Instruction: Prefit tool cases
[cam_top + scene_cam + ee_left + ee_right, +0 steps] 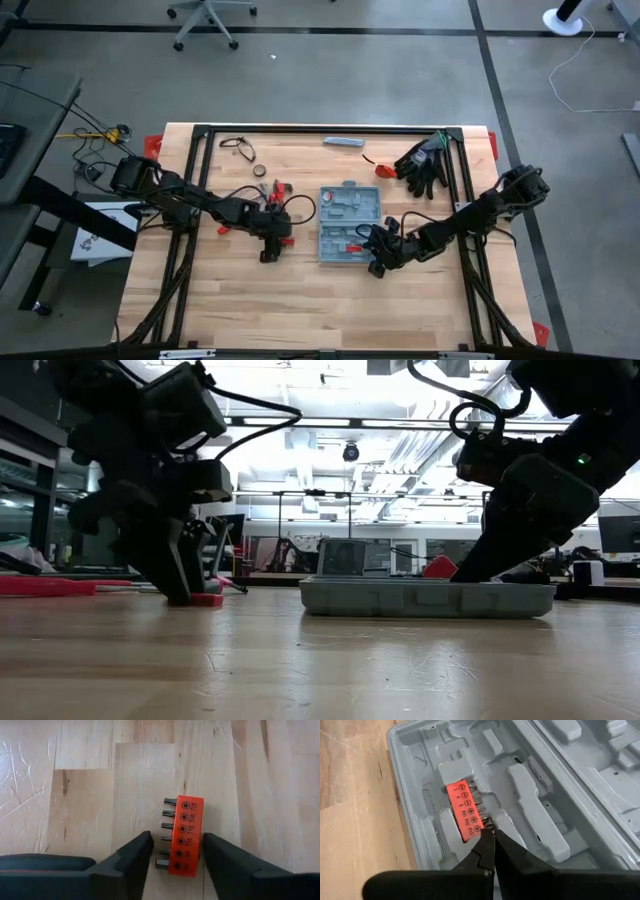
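Robotics lab or workshop, open-plan and industrial.

Shown by a bare grey concrete floor [330, 70] marked with dark tape lines, a wooden worktable [300, 300] ringed by a black metal frame [330, 130], a wheeled office chair [205, 25] at the far side, loose cables [590, 90] on the floor at far right, exposed ceiling ducts and strip lights [330, 425], benches with equipment beyond.

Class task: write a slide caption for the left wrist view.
Left claw open astride an orange bit holder lying on the wooden table.

Left claw [172, 852] low, fingers parted, right claw [490, 837] pinched closed
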Controlling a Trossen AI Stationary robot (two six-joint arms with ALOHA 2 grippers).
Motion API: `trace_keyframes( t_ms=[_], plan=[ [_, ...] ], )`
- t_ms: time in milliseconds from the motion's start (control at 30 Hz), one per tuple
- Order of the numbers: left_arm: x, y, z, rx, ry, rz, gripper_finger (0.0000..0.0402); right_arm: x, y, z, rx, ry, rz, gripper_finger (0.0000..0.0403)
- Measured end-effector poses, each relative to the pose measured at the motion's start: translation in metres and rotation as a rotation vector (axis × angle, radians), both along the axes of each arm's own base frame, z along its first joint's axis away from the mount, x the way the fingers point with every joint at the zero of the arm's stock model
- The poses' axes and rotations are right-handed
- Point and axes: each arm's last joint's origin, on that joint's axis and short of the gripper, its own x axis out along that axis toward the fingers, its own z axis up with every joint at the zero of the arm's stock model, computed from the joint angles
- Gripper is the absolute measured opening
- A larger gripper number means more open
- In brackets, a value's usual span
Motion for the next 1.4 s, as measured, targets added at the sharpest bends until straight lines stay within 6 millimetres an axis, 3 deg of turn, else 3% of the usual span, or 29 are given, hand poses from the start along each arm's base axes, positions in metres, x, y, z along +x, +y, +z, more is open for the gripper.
trace_keyframes(
  t_ms=[233, 567, 1033, 1167, 1400],
  plan=[
    [0.000, 0.000, -0.001, -0.011, 0.008, 0.001, 0.0079, 0.000, 0.000, 0.000, 0.000, -0.001, 0.000, 0.0000],
    [0.002, 0.000, 0.001, -0.009, -0.031, 0.036, 0.0079, 0.000, 0.000, 0.000, 0.000, -0.001, 0.000, 0.0000],
    [0.009, -0.001, 0.015, -0.033, -0.165, 0.035, 0.0002, 0.000, 0.000, 0.000, -0.003, -0.001, 0.002, 0.0000],
    [0.008, -0.001, 0.015, -0.048, -0.152, 0.019, 0.0010, 0.000, 0.000, 0.000, -0.007, -0.001, 0.004, 0.0000],
    [0.010, 0.003, 0.015, -0.031, -0.163, 0.021, 0.0067, 0.000, 0.000, 0.000, -0.014, 0.001, 0.011, 0.0000]
  ],
)
